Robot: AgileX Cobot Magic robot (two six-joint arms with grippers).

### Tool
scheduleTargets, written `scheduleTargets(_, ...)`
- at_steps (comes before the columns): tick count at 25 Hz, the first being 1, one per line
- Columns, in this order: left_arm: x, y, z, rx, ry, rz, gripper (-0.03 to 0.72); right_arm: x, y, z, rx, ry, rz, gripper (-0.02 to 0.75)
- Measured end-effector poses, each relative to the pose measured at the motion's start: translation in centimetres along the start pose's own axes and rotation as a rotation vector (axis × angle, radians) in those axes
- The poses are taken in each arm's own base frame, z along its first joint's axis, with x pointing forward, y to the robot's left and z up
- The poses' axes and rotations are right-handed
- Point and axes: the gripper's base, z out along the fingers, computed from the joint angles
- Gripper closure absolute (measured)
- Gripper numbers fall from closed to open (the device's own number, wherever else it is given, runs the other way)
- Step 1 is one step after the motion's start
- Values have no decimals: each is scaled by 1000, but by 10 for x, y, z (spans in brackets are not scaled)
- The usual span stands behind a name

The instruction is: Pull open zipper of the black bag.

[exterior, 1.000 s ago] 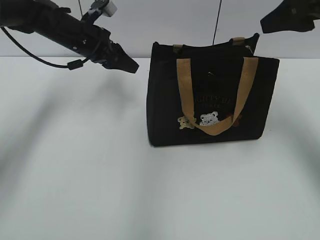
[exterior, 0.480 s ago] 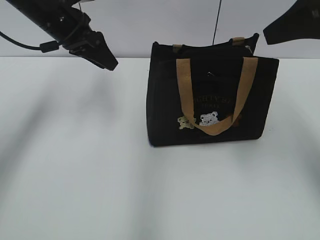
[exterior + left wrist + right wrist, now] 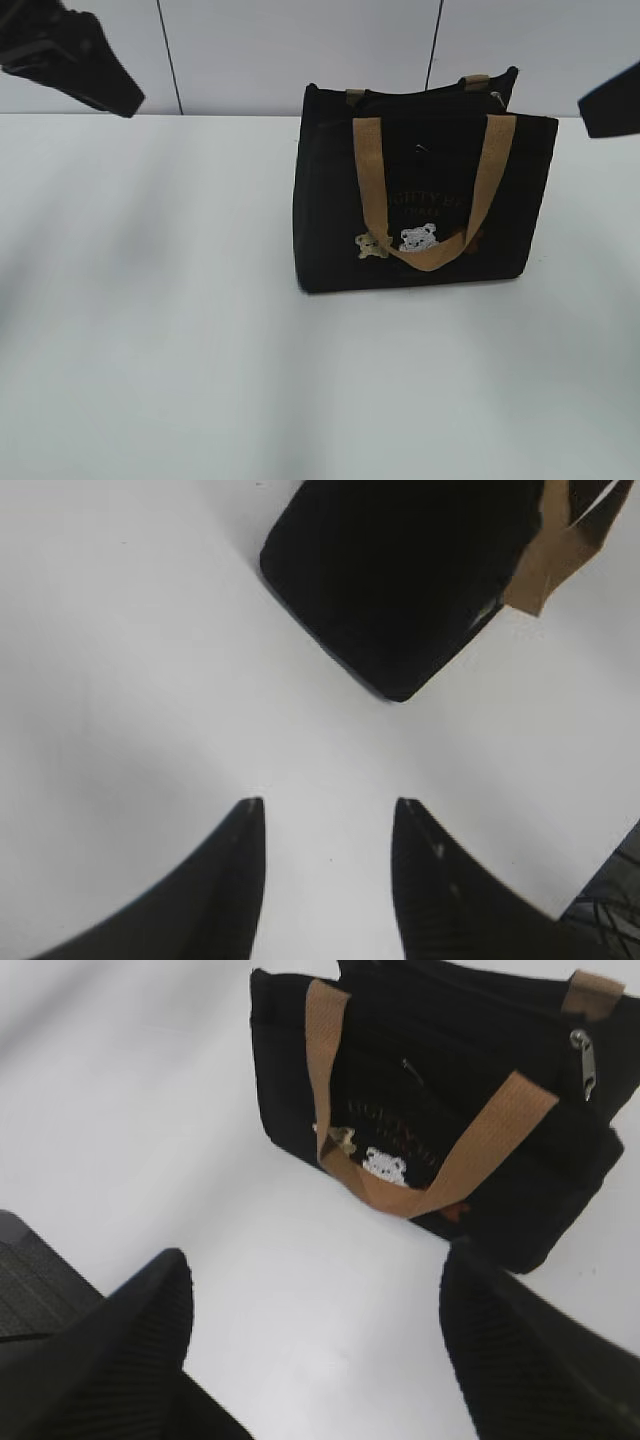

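Note:
The black bag stands upright on the white table, right of centre, with its tan handles hanging over the front. The silver zipper hangs at the bag's top right end, and the top looks closed. My left gripper hovers high at the far left, well away from the bag. In the left wrist view its jaws are open over bare table, with the bag's end beyond them. My right gripper is wide open and empty, and it shows only at the right edge.
The white table spreads out in front of and left of the bag. A pale panelled wall runs close behind it. A dark ribbed part shows at the lower left of the right wrist view.
My left arm has drawn back up and to the left, away from the bag. The right gripper has slid right and down, almost out of the exterior view. The bag has not moved.

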Motion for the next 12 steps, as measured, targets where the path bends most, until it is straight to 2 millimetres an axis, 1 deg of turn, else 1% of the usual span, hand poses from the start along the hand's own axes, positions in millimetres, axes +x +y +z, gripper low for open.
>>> scheduleTargets(2,15,-13,-22,-50,-23,-26,372,11,8,-8,1,9,15,159)
scheduleTargets(5,39,-31,-50,-123,-67,-69,372,31,20,-20,21,14,42,159)
scheduleTargets(6,47,-35,-56,-141,-80,-91,372,37,23,-22,28,18,55,159)
scheduleTargets(7,56,-43,-67,-167,-112,-102,372,44,27,-26,36,16,65,159)
scheduleTargets(12,97,-72,-102,-236,-210,-137,372,75,48,-51,88,-7,86,159)
